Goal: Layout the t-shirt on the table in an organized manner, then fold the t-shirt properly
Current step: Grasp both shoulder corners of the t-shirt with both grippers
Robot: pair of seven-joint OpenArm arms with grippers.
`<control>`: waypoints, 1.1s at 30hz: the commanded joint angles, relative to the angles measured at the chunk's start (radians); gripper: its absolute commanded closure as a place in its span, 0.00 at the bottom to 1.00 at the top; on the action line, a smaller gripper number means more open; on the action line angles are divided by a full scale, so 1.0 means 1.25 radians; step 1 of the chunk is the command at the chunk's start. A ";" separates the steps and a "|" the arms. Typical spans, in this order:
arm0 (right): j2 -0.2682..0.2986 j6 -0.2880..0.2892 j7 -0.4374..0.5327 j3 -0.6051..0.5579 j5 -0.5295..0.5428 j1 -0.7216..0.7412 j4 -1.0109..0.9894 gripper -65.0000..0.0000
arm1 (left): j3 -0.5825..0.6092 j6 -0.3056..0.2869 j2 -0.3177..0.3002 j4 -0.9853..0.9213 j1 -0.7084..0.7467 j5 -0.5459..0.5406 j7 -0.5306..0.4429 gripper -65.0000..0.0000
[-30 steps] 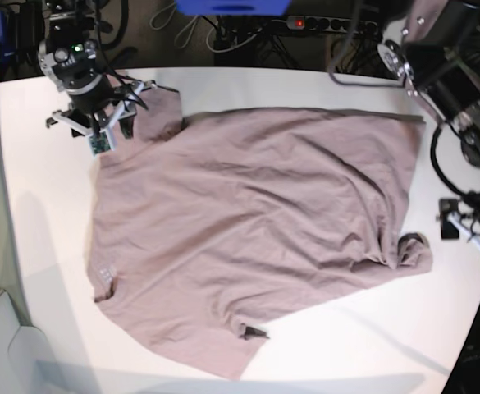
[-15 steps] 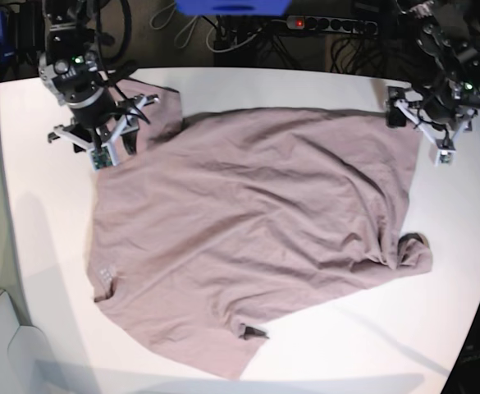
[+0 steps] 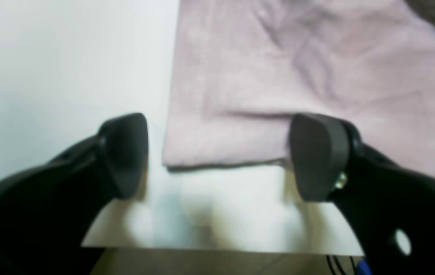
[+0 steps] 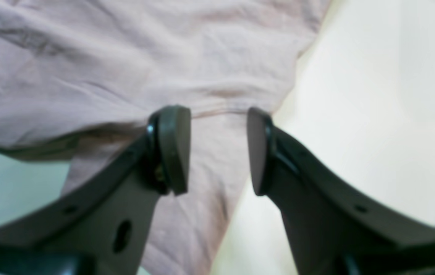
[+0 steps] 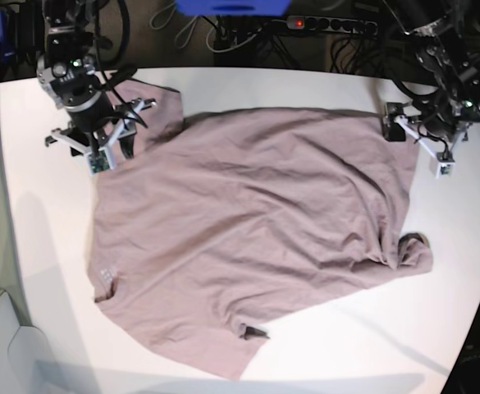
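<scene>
1. The shirt (image 5: 248,238) lies spread over the middle of the desk (image 5: 43,271), rumpled and skewed. Its near hem runs slantwise towards the desk's near edge, and the collar sits low on the side of the right arm.

2. Its long axis seems to run from the near corner on the right arm's side up to the far corner on the left arm's side, so the cloth is not square to the desk's edges.

3. A bunched fold sticks out at the shirt's edge on the left arm's side, and a small dark tuck shows at the near hem.

4. The right claw (image 5: 100,139) hangs at the far corner on its own side, over the sleeve (image 4: 202,183). Its jaws stand partly apart with nothing between them; in its wrist view the sleeve seam lies just beyond the tips.

5. The left claw (image 3: 217,156) hangs at the far edge on its own side. Its jaws gape wide and empty, straddling the shirt's corner (image 3: 202,149), which lies flat just ahead of the tips.

6. Each arm is nearest its own far corner of the cloth. I judge that the coming move is a pinch at both corners, then a pull apart to square the shirt.
</scene>
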 commanded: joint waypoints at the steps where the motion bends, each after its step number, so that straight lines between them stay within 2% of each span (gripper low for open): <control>1: 0.004 -0.001 0.016 0.003 -0.002 -0.001 0.014 0.61 | 0.001 0.001 -0.002 0.002 -0.001 -0.006 0.014 0.13; 4: 0.002 -0.001 0.016 0.004 -0.002 -0.025 0.018 0.61 | 0.001 0.000 -0.001 0.002 -0.002 -0.007 0.014 0.24; 10: 0.001 -0.001 0.016 0.004 0.001 -0.056 0.016 0.61 | 0.000 0.001 -0.001 -0.017 -0.020 -0.007 0.014 0.74; 12: 0.001 -0.001 0.016 0.004 0.001 -0.067 0.016 0.60 | 0.000 0.001 -0.001 -0.033 -0.023 -0.007 0.014 0.83; 17: 0.001 -0.001 0.016 0.010 -0.002 -0.097 0.012 0.60 | -0.004 0.001 -0.001 -0.060 -0.036 -0.007 0.014 0.98; 18: 0.001 -0.001 0.016 0.020 -0.002 -0.105 0.012 0.60 | -0.004 0.001 -0.001 -0.058 -0.036 -0.007 0.014 1.00; 23: -0.001 -0.001 0.016 0.052 0.001 -0.124 0.005 0.60 | -0.004 0.001 -0.001 -0.058 -0.036 -0.007 0.014 0.99; 33: -0.001 -0.001 0.016 0.050 -0.001 -0.105 -0.138 0.60 | -0.001 0.001 -0.001 -0.058 -0.036 -0.007 0.014 0.99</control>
